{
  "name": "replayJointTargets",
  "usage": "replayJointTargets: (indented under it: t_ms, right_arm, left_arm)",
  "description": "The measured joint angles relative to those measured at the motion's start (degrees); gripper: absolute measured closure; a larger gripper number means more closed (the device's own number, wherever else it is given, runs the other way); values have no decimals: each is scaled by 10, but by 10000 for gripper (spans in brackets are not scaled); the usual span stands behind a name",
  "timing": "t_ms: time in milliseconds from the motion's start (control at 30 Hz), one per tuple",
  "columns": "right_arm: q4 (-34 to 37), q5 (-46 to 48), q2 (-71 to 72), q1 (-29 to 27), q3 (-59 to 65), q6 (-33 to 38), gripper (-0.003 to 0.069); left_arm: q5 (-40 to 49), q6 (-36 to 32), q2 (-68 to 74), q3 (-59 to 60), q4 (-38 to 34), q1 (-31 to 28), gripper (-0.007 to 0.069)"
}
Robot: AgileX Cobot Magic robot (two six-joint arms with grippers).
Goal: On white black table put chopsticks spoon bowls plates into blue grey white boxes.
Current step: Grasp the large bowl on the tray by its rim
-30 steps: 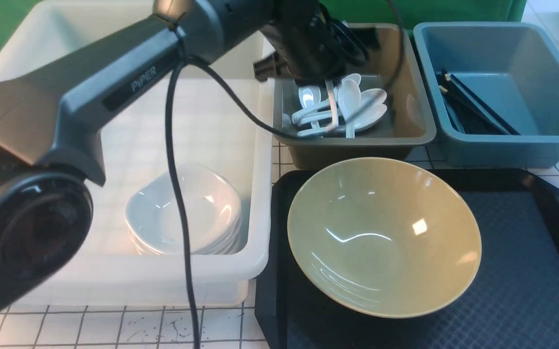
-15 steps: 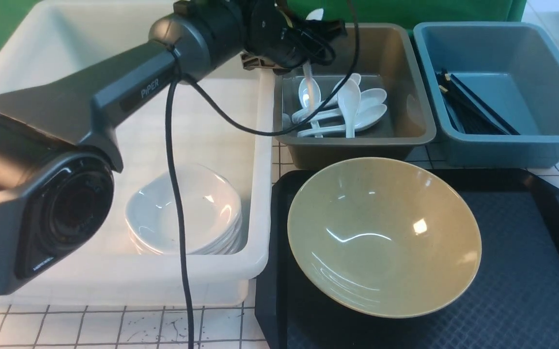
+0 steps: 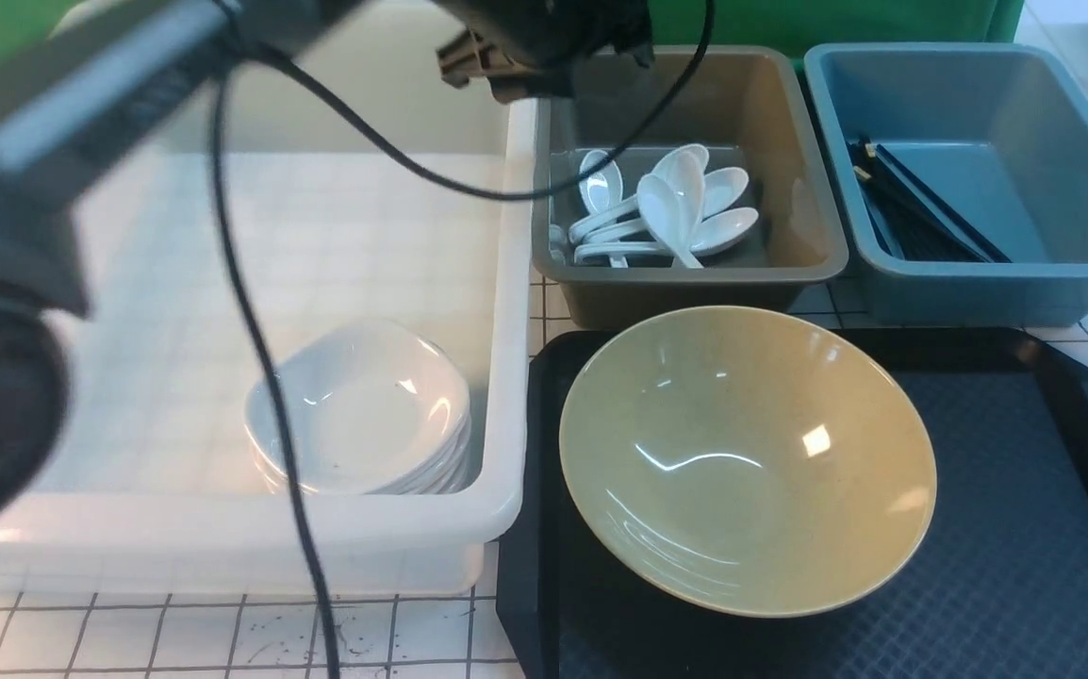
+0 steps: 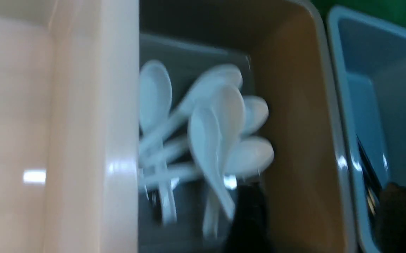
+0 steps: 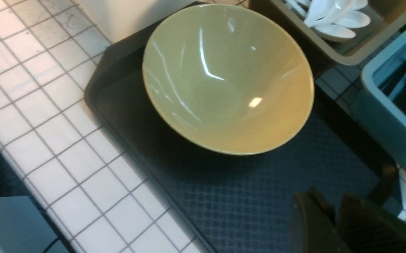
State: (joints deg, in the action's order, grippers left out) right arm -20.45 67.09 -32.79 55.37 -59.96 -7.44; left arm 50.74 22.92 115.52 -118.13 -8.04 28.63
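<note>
Several white spoons (image 3: 667, 212) lie piled in the olive-grey box (image 3: 695, 278), also shown blurred in the left wrist view. My left gripper (image 4: 324, 225) hangs open above that box with nothing between its fingers; in the front view its wrist (image 3: 535, 42) is at the top edge. The yellow bowl (image 3: 742, 453) sits on the black tray (image 3: 1025, 528). My right gripper (image 5: 333, 218) hovers partly open and empty over the tray near the bowl (image 5: 227, 77). Black chopsticks (image 3: 921, 217) lie in the blue box (image 3: 978, 283). White plates (image 3: 355, 405) are stacked in the white box (image 3: 223, 538).
The left arm and its black cable (image 3: 261, 377) cross over the white box. The gridded white table (image 3: 176, 641) shows along the front edge. The three boxes stand side by side, close together.
The left gripper opened and let a spoon fall onto the pile in the olive-grey box. It then rose and drew back up out of the box. The right arm has not visibly moved.
</note>
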Motion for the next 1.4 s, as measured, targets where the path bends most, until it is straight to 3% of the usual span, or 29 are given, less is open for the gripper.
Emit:
replayJointTargets:
  t_ms: [67,133,300,400,500,667,800,933,1033,1267,1400]
  right_arm:
    - [-4,0,3,0,0,3,528]
    - [-4,0,10,0,0,7,528]
    - [-4,0,47,0,0,0,526]
    - [-4,0,90,0,0,-11,526]
    - [-4,0,119,0,0,-22,526]
    - [6,0,141,0,0,-31,526]
    - [22,0,142,0,0,-32,526]
    - [24,0,143,0,0,-32,525]
    - [25,0,143,0,0,-32,524]
    - [25,0,143,0,0,-32,522]
    - [25,0,143,0,0,-32,521]
  left_arm:
    - [69,-26,-26,1,-7,13,470]
    - [123,-72,-57,18,-10,39,576]
    - [134,-128,-109,100,-15,133,626]
    - [101,-173,-126,189,-26,217,624]
    - [66,-205,-115,230,-25,263,607]
    - [27,-235,-60,245,-3,289,415]
    - [10,-236,-16,245,4,289,208]
    - [-16,-238,28,245,46,289,99]
    - [-24,-238,50,245,92,289,116]
    - [-11,-229,54,223,94,289,370]
    - [3,-229,54,190,96,289,393]
